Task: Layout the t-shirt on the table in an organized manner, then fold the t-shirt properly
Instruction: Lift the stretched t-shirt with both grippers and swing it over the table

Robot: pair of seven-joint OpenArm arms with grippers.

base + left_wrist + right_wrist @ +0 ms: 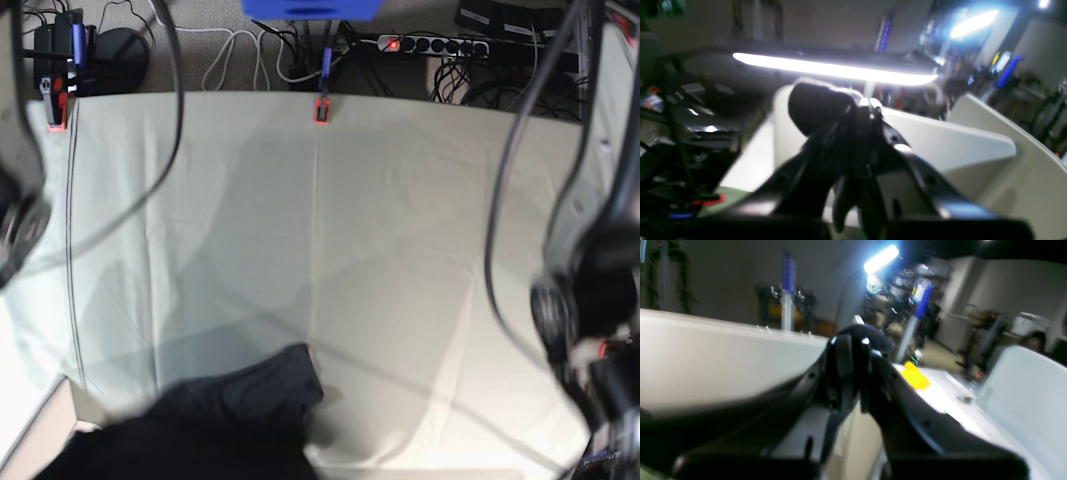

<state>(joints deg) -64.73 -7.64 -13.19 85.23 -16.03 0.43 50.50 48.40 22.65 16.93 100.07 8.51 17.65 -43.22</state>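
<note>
The black t-shirt (230,420) hangs bunched from both grippers above the table (400,220), its print hidden. Both wrist cameras look upward into the room. In the left wrist view my left gripper (867,104) has its jaws together, with a dark wad of the t-shirt (813,103) pinched at the tips. In the right wrist view my right gripper (850,340) is likewise shut, a black fold of the t-shirt (873,333) showing just past its fingertips. Neither gripper's fingers show in the base view.
Arm links and cables hang along the base view's left (20,230) and right (590,300) edges. Red clamps (321,108) (57,110) sit on the far table edge, a power strip (440,44) beyond. A lamp bar (833,70) glows overhead; a yellow object (913,376) lies on a white bench.
</note>
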